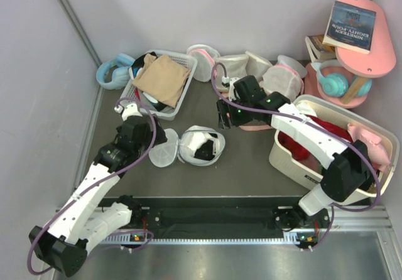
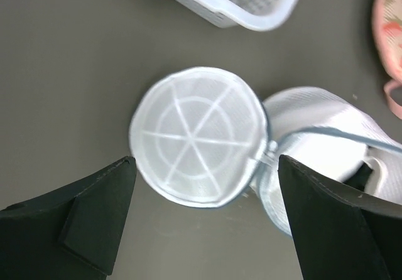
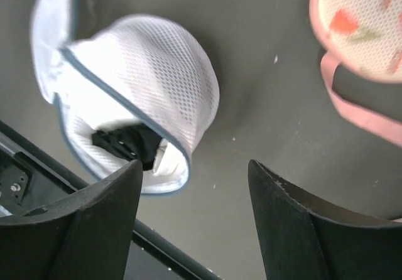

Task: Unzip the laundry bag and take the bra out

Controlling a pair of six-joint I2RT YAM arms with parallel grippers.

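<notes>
far left: pale blue headphones (image 1: 113, 71) by the wall. next to them a white slatted plastic basket (image 1: 182, 95) holds a folded tan cloth (image 1: 162, 79).

left gripper (image 2: 205, 161): fingers spread wide, nothing between them, hovering above the bag's flat lid.

centre of the dark table (image 1: 245, 161): the round white mesh laundry bag (image 1: 201, 143) lies on its side, unzipped. its circular lid is flipped out to the left and stays joined at one edge. the small black fabric bra (image 3: 125, 143) is inside the dome, showing through the opening.

right gripper (image 3: 195, 164): jaws apart, holding nothing, above the table just right of the bag.

behind it: white mesh bags with pink trim (image 1: 276, 79) in a row.

right: a cream plastic bin (image 1: 286, 161) with a red garment (image 1: 326, 129) in it. beyond, a pink round shelf (image 1: 370, 60) carries a book (image 1: 353, 24), with teal headphones (image 1: 333, 79) under it.
</notes>
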